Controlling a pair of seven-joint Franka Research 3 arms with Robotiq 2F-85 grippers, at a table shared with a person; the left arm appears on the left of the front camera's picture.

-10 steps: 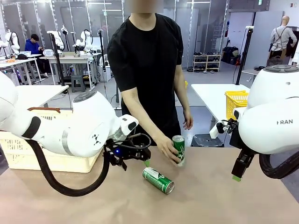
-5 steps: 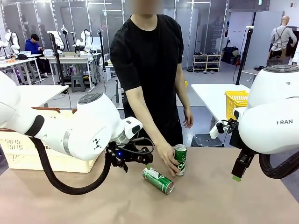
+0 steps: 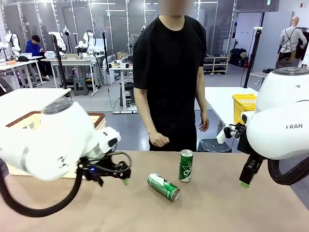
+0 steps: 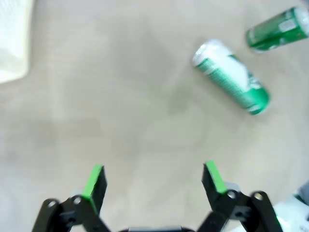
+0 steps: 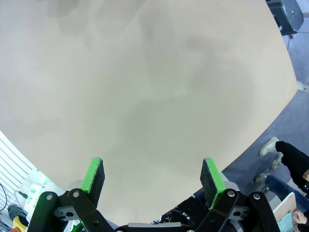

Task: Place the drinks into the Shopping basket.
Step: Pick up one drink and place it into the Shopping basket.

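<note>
Left gripper [image 4: 154,174], spread and empty, above tan counter [image 4: 120,96]; lying green aluminium can [image 4: 231,76] blurred, upright green can [image 3: 186,165] just beside it. Right gripper [image 5: 153,174] spread. Cream brown-rimmed basket [image 3: 94,115] mostly hidden behind left arm [image 3: 53,140].

You'll see the person [image 3: 169,72] has let go of the upright green can [image 3: 186,165] and straightened up. The person's hand [image 3: 158,139] is now drawn back off the counter [image 3: 217,212], so the can stands alone. Your left hand [image 3: 123,180] has pulled leftward, farther from the lying can [image 3: 163,187].
</note>
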